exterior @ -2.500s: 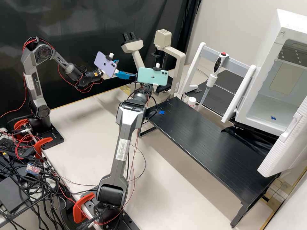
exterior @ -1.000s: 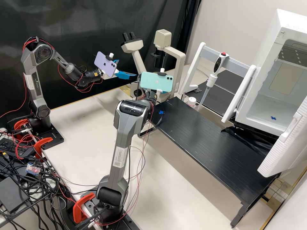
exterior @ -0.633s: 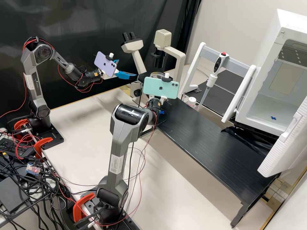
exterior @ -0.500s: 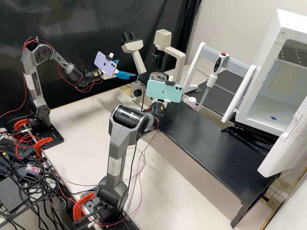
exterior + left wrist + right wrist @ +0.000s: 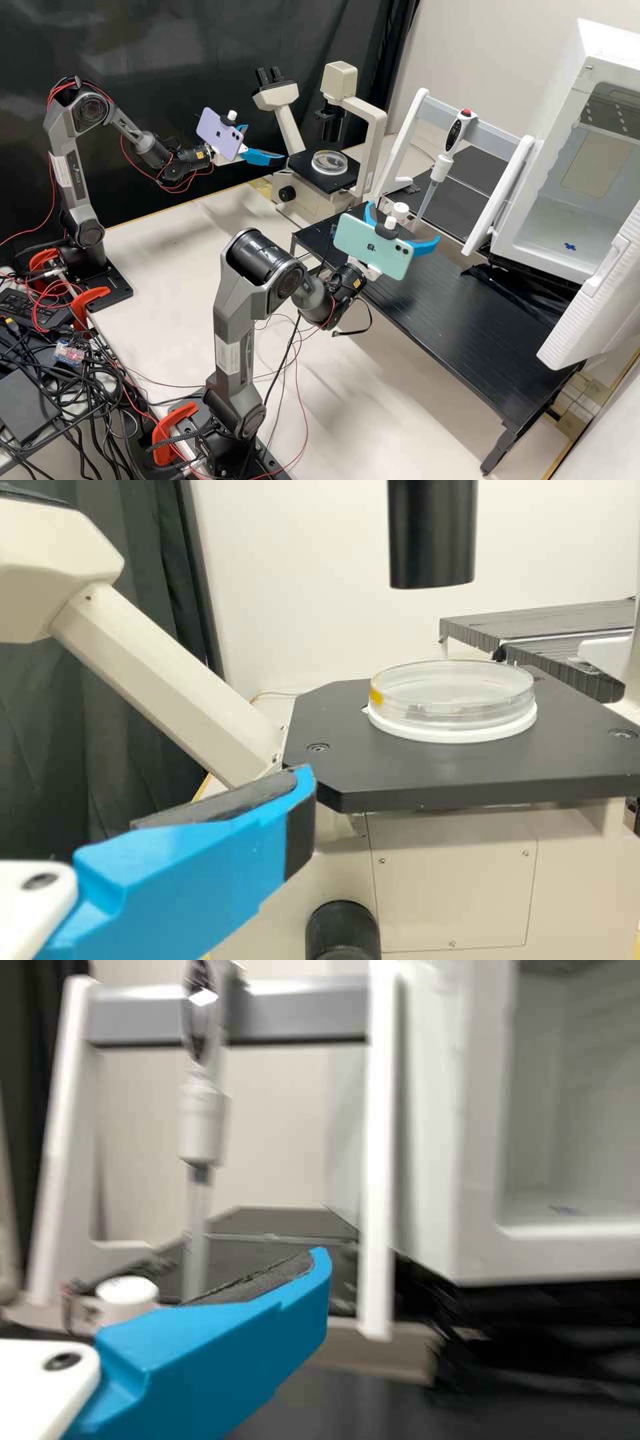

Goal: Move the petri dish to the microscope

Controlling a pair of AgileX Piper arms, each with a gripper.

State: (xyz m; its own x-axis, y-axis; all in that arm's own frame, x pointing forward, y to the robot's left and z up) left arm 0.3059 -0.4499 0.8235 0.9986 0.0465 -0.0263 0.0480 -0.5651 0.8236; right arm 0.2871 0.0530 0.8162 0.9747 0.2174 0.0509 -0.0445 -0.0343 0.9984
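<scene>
At the left of the high view, a tangle of black and red cables lies beside the pale tabletop. Red clamps stand at the tabletop's edge, by the bases of the two arms.

The left gripper is next, raised just beside the microscope, its two blue fingers spread apart. A purple phone is mounted behind them.

The petri dish is on the microscope's black stage. It is clear, round and lies flat; in the left wrist view it rests on a white ring and has a yellow-orange mark on its side. A black cylinder hangs above it, well apart from it.

Farther right, the right gripper is over the near-left part of the raised black tabletop, its fingers also wide apart, with a mint-green phone mounted behind them. Near it is a white-capped bottle.

Past the bottle, a pipette with a red button hangs upright from the grey bar of a white-sided frame. At the far right, a white cabinet is open, a blue mark on its floor and its door swung outward.
</scene>
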